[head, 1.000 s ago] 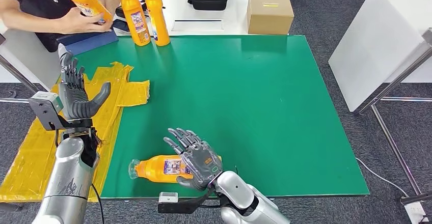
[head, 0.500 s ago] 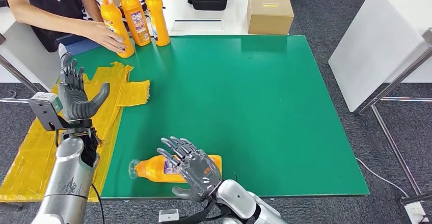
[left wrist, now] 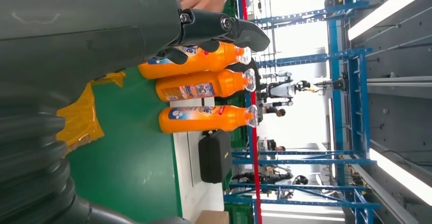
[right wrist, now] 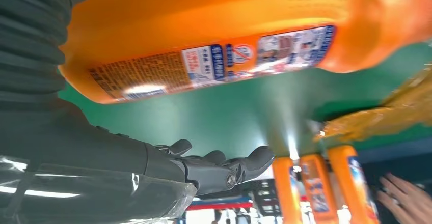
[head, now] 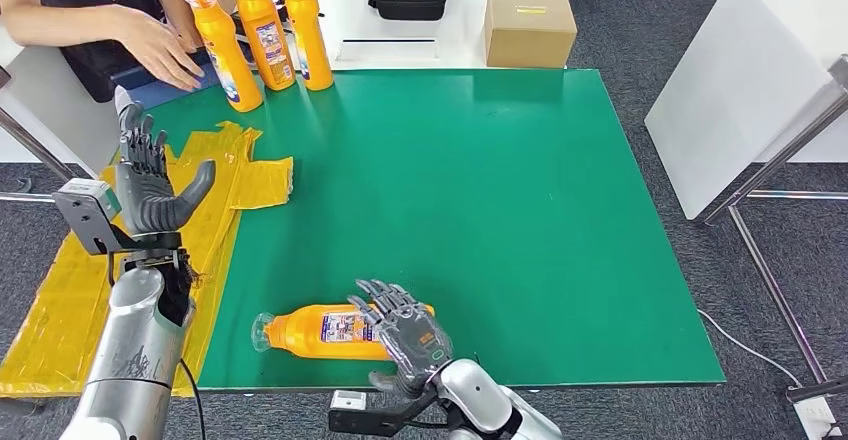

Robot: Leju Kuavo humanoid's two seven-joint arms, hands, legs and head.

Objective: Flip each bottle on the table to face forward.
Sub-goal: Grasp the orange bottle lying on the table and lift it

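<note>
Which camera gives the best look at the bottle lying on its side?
The head view: the lying bottle shows almost whole beside the right hand. The right wrist view shows its label close up, cropped. The left wrist view shows standing bottles instead.

The right hand (head: 405, 332) covered the base end of the lying bottle (head: 320, 330). Its label print was too small to read. The person (head: 90, 10) at the surface's far left corner was cut off by the picture's edge.
</note>
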